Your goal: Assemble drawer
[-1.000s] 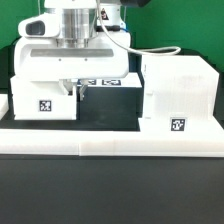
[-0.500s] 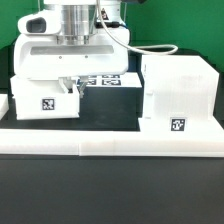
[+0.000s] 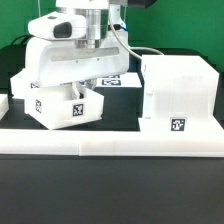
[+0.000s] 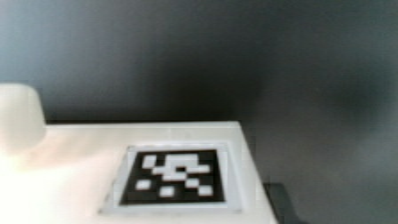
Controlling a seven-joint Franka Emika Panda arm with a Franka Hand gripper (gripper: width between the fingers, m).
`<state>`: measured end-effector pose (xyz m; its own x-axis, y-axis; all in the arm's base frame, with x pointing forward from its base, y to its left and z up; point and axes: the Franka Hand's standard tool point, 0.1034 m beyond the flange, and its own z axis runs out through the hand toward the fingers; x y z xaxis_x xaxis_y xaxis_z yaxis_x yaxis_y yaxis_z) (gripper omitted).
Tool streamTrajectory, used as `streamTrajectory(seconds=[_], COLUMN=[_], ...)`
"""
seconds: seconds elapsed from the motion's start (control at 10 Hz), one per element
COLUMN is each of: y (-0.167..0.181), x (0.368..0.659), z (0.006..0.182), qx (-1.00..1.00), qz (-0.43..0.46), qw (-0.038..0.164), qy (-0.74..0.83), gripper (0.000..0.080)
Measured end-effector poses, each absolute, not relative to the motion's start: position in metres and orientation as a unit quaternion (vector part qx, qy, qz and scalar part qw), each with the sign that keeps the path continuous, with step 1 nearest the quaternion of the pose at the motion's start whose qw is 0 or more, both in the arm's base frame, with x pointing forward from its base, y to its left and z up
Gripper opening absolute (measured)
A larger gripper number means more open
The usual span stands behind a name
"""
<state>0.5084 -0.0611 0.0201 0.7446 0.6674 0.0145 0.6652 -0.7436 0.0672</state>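
Observation:
The drawer's large boxy white housing (image 3: 178,95) stands at the exterior view's right, with a tag low on its front. My gripper (image 3: 74,90) is shut on the wall of a smaller white open-top tray (image 3: 62,110) and holds it level, turned corner-first, on the table at the exterior view's left. The tray shows a tag on each of two faces. My fingertips are mostly hidden by the tray. The wrist view shows a white tray face with a tag (image 4: 178,178) close up, blurred, against the dark table.
The long low white border wall (image 3: 110,145) runs along the front. The marker board (image 3: 112,80) lies behind the tray, beside the housing. Another white piece (image 3: 3,103) shows at the exterior view's left edge.
The tray sat flat and square on the table; now it has been turned with my wrist, which has rotated.

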Motion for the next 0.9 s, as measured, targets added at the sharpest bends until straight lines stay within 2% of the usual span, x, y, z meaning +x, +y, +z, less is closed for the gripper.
streamTrajectory(seconds=[0.4,0.6,0.9], y=[-0.0589,-0.0539,-0.0583], x=[0.5079,0.5115,0.5111], z=[0.0177,0.0200,0.0201], qx=[0.884,0.851,0.799], qz=[0.006,-0.012,-0.021], qw=[0.034,0.026,0.028], qy=[0.467,0.525,0.600], gripper=[0.0042,0.0042,0.0042])
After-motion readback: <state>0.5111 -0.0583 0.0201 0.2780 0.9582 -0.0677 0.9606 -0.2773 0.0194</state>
